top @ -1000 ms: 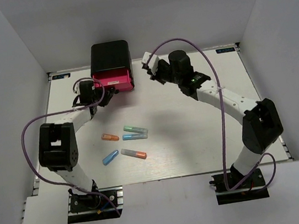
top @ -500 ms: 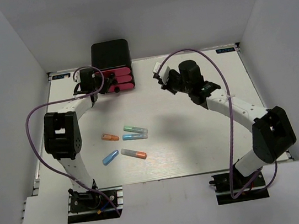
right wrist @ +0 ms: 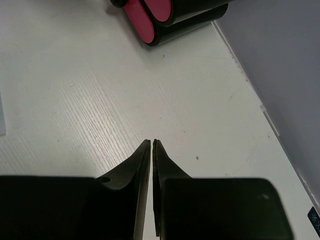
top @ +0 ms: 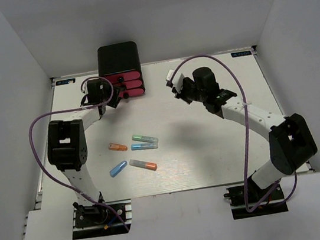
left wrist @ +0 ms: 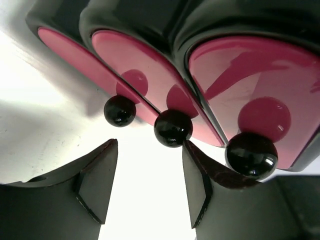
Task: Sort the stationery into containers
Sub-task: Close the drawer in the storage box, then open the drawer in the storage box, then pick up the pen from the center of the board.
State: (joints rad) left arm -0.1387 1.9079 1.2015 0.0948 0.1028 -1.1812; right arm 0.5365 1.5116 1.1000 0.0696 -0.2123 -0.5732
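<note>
Three pink drawers (left wrist: 135,55) closed; left pincer (left wrist: 148,146) apart before knobs (left wrist: 173,127); right pincer (right wrist: 151,143) together.

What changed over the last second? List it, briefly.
One of the three pink drawers, pulled out before, is now shut in the black cabinet. The left pincer, open, moved in front of the knobs. The right arm drew back slightly, right pincer shut. The five stationery pieces stayed put.

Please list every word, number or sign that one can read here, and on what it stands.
None can be read.
Two small blue labels at the far edge of the table: too small to read.
The pink drawers and black cabinet: no print visible.
</note>
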